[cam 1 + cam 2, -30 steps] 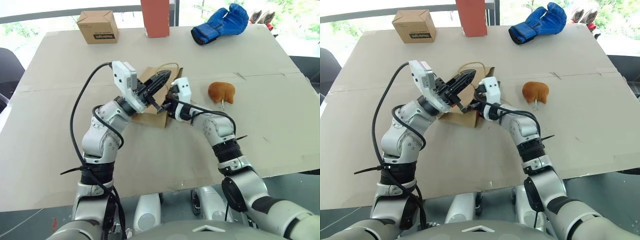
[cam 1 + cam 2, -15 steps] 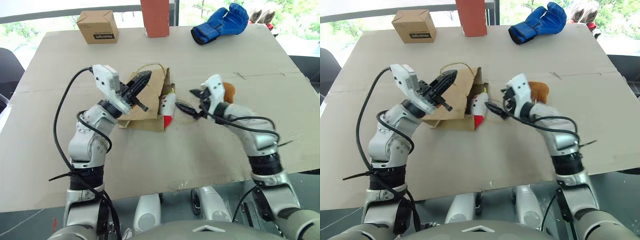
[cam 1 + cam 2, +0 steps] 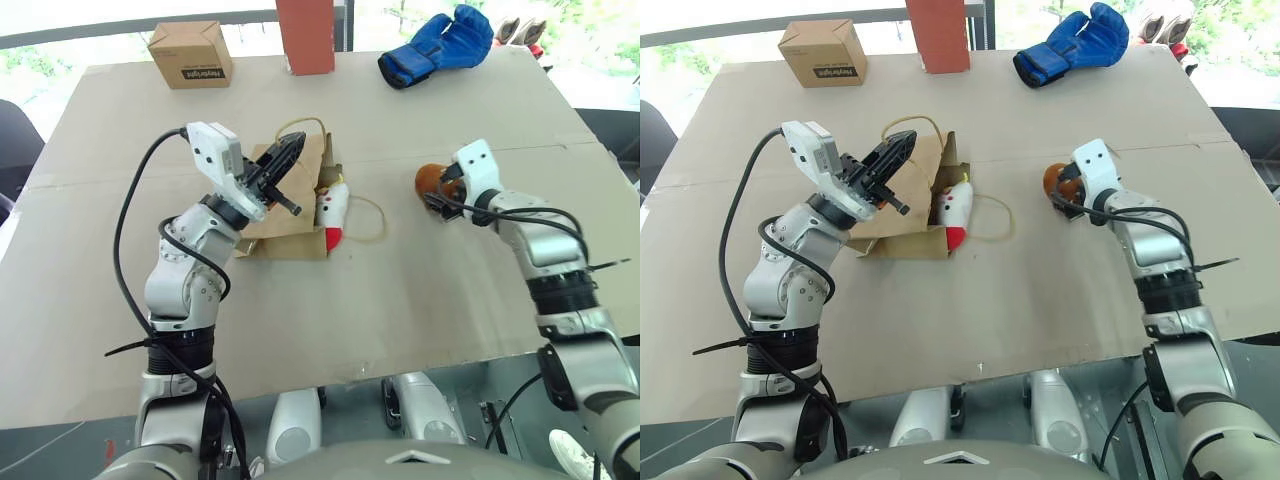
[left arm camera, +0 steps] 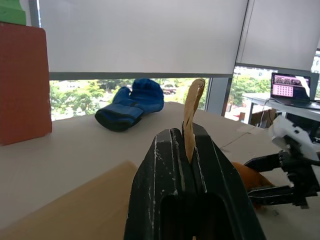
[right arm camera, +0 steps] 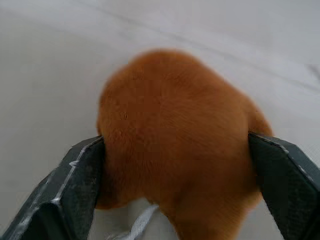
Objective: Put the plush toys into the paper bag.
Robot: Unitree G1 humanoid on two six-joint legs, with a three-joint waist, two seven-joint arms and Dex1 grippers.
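A: What was hard to see?

B: The orange toy [image 3: 430, 181]. In the head views the right gripper [image 3: 441, 193] covered most of it, leaving an orange edge showing. The right wrist view gave it plainly: the toy [image 5: 175, 145] sat between the two fingers [image 5: 75, 187], which stood apart on either side of it, touching the fur or just beside it. Whether they pressed it, I couldn't tell.

A: And the bag?

B: The bag [image 3: 290, 205] lay on its side on the tabletop [image 3: 400, 300], its mouth facing the robot's right. The left arm hid part of its top. The left gripper [image 3: 285, 160] was clamped on one handle; in the left wrist view a strip of brown paper handle [image 4: 191, 112] rose from between the closed fingers. The other handle [image 3: 368, 222] lay loose on the tabletop.

A: The white toy?

B: The white toy [image 3: 333, 210] was at the bag's mouth, red tip outward, partly inside. How much was inside was hidden by the bag's wall.

A: Anything else around?

B: At the far edge, well apart from both grippers: a small box [image 3: 190, 53], a red block [image 3: 306, 35] cut off by the frame, and a blue glove [image 3: 440, 45]. Nothing lay between the orange toy and the bag.
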